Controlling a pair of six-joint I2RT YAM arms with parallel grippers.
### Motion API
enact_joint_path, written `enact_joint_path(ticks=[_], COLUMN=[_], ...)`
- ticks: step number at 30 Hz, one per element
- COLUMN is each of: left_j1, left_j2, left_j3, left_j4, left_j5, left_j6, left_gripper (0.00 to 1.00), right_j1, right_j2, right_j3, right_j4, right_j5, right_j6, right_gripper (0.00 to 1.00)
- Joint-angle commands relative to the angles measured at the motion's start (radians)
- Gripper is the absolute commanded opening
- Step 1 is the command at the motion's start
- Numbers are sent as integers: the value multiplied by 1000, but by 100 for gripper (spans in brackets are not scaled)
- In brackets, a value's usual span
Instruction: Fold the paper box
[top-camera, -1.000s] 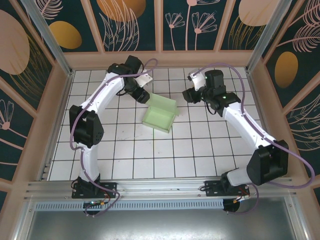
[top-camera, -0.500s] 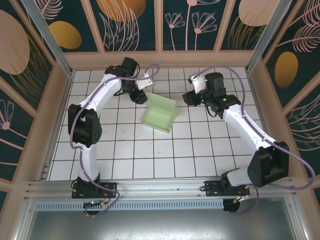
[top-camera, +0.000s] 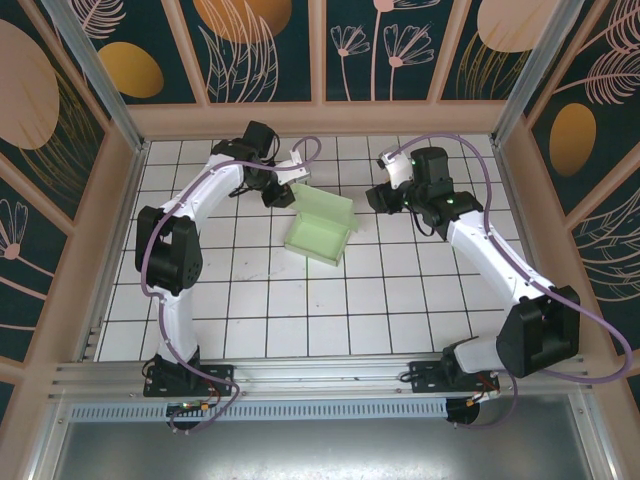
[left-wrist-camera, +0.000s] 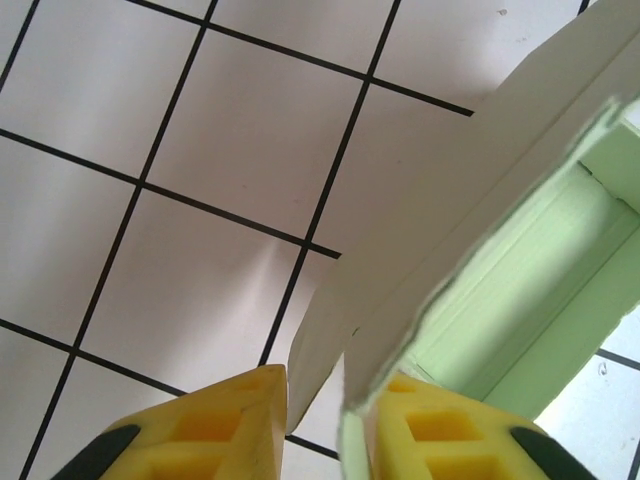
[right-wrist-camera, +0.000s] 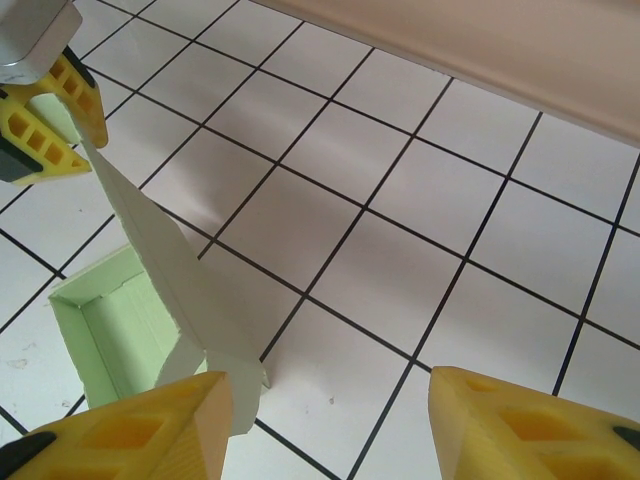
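Near the arm bases the white tiled table (top-camera: 300, 320) lies open. The paper box (top-camera: 318, 242) sits mid-table, open side up. Its long axis runs roughly left to right, with the right end slightly nearer. Its far flap (left-wrist-camera: 440, 190) rises toward the back left, between the left gripper's closing fingers. The right gripper (right-wrist-camera: 330, 385), fingers partly open and holding nothing, hangs just right of the flap. Beyond, free tiles reach the wooden wall (top-camera: 320, 118).

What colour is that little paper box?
The paper box is pale mint green, clearest in the top external view.
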Motion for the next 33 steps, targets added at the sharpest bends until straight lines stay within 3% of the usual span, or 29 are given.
enact_joint_path(ticks=[1, 7, 15, 23, 33], left_j1=[3, 2, 3, 3, 3], left_j2=[-25, -26, -50, -73, -73], left_j3=[-6, -9, -37, -66, -79], left_j4=[16, 9, 29, 37, 45], left_j5=[34, 43, 54, 45, 43], left_j6=[21, 24, -15, -73, -68], left_gripper=[19, 0, 0, 0, 0], right_j1=[-2, -2, 21, 133, 100], right_j2=[-30, -34, -17, 78, 203], right_j3=[-12, -9, 25, 64, 101], right_j4=[-14, -19, -57, -75, -89], right_j5=[17, 19, 34, 94, 31], right_j6=[7, 9, -1, -20, -53], right_gripper=[55, 55, 54, 54, 39])
